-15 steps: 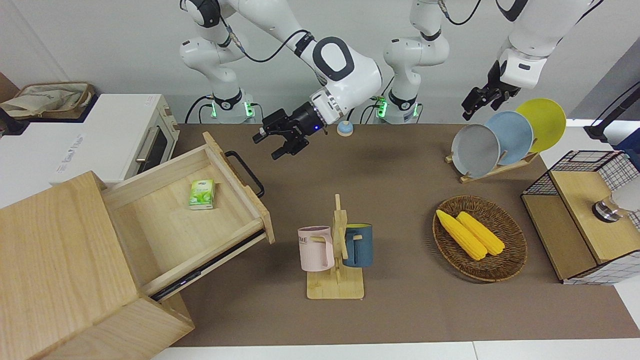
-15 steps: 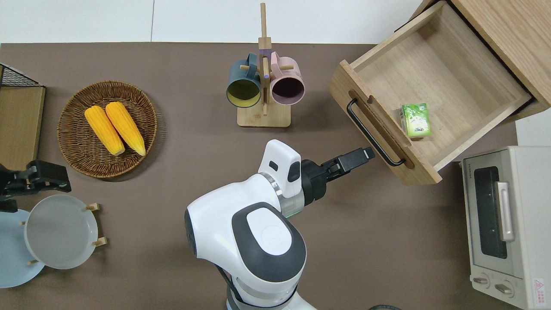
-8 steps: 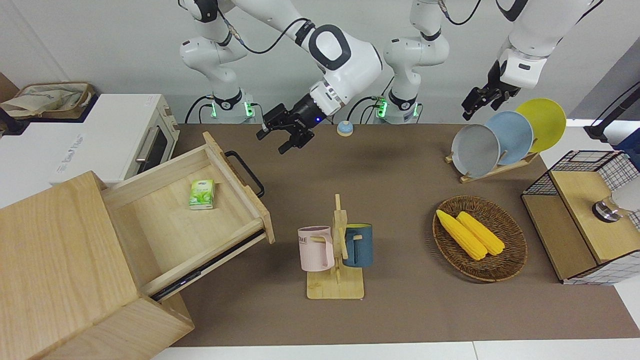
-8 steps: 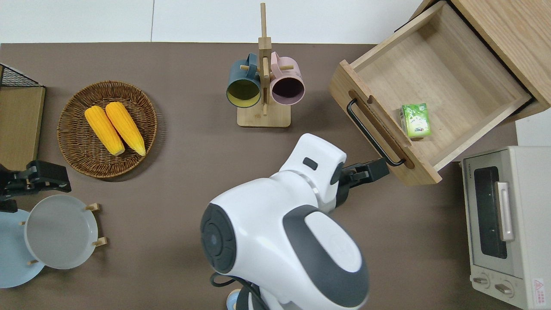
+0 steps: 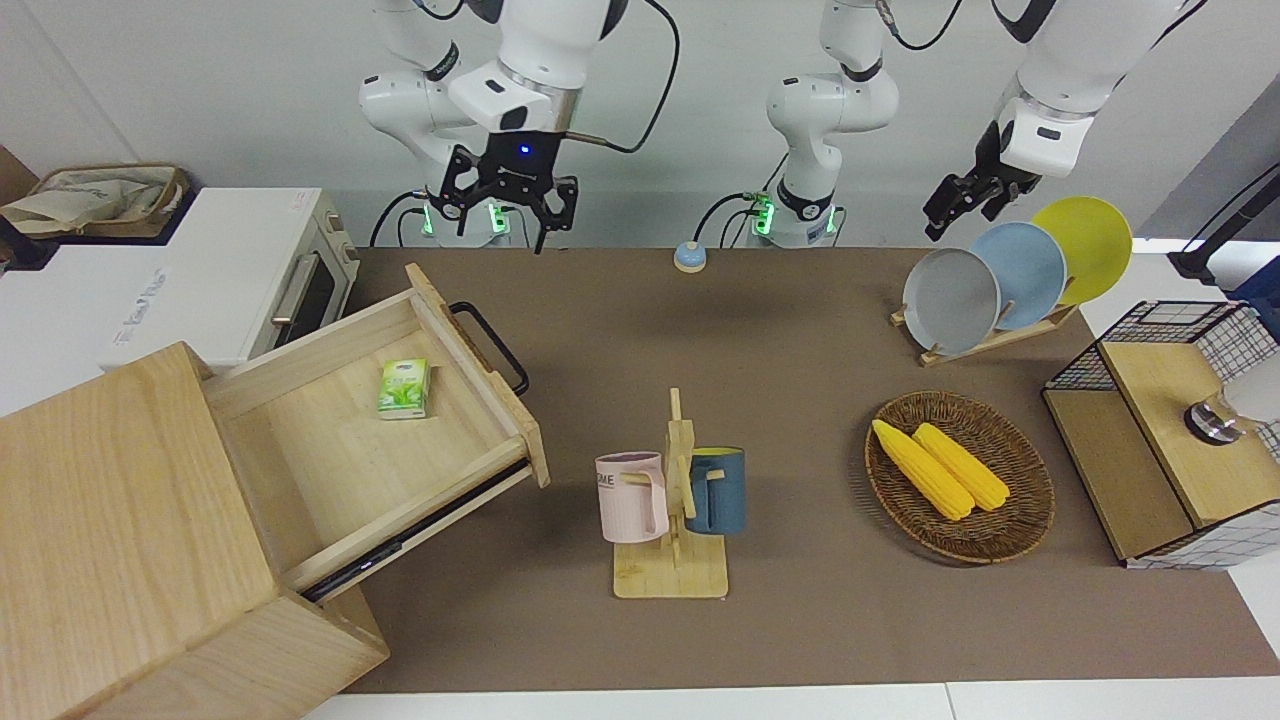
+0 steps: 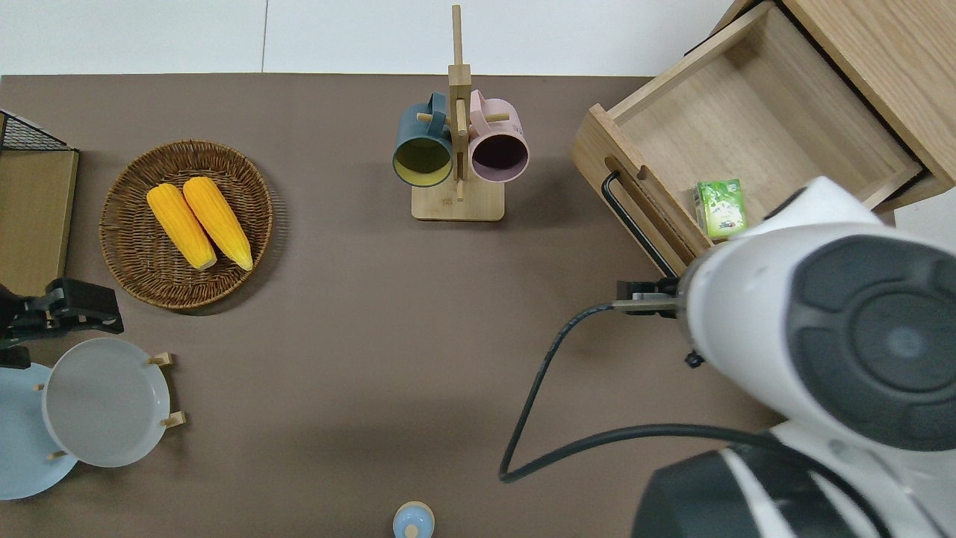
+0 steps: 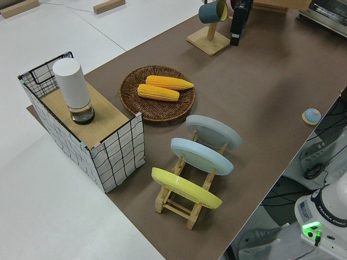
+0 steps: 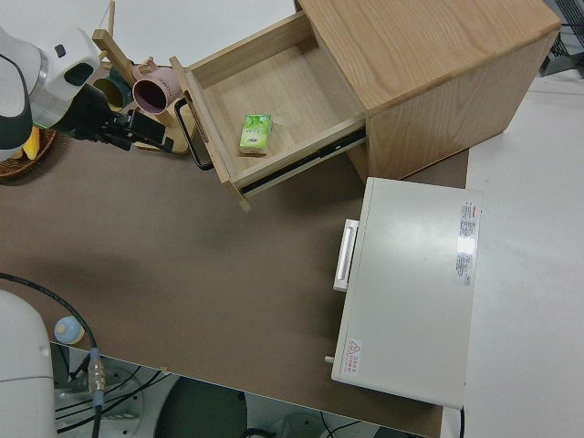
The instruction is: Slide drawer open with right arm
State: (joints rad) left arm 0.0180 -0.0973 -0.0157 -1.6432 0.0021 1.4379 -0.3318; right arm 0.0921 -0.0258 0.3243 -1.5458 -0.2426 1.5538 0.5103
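The light-wood drawer (image 5: 370, 430) with its black U-shaped bar handle (image 5: 490, 347) stands pulled out; the right gripper (image 5: 510, 215) hangs with spread jaws.

right arm: white jointed arm (image 5: 530, 50) with a silver wrist ring, raised high, wrist turned straight down
right gripper: black two-finger gripper (image 5: 507, 222) with a blue wrist light, pointing down, fingers spread apart, holding nothing
left arm: like white arm (image 5: 1060, 70), parked
left gripper: black gripper (image 5: 950, 205), angled downward
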